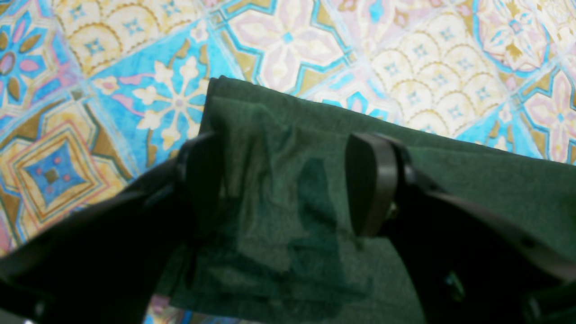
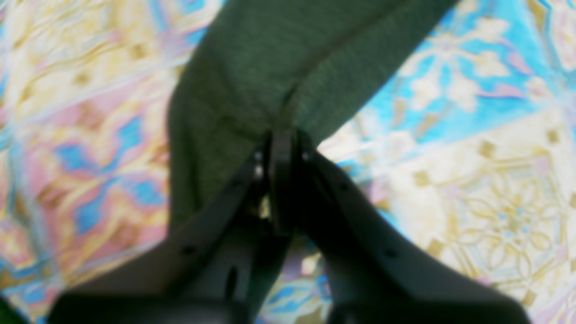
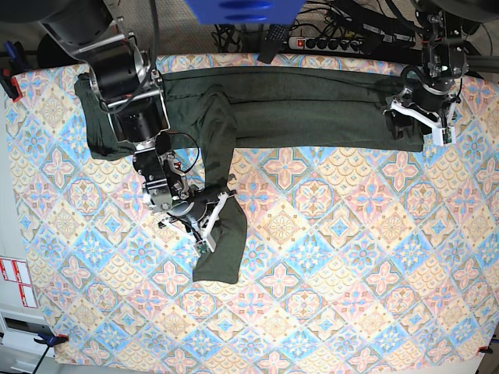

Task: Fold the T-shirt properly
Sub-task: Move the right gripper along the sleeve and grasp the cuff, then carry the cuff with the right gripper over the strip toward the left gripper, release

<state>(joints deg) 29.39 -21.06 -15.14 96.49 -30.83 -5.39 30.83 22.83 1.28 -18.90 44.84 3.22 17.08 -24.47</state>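
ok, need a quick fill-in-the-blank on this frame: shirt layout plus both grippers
1. The dark olive-green long-sleeved knit T-shirt lies on a ____ patterned cloth.
2. The right gripper has its fingers ____ on the sleeve.
3. The left gripper hovers over the shirt's end with fingers ____.

Missing words: tile; shut; open

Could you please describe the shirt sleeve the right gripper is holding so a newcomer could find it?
On the patterned tablecloth, the T-shirt lies along the far edge. Its one sleeve trailing toward the near side, pinched by the right gripper, is it.
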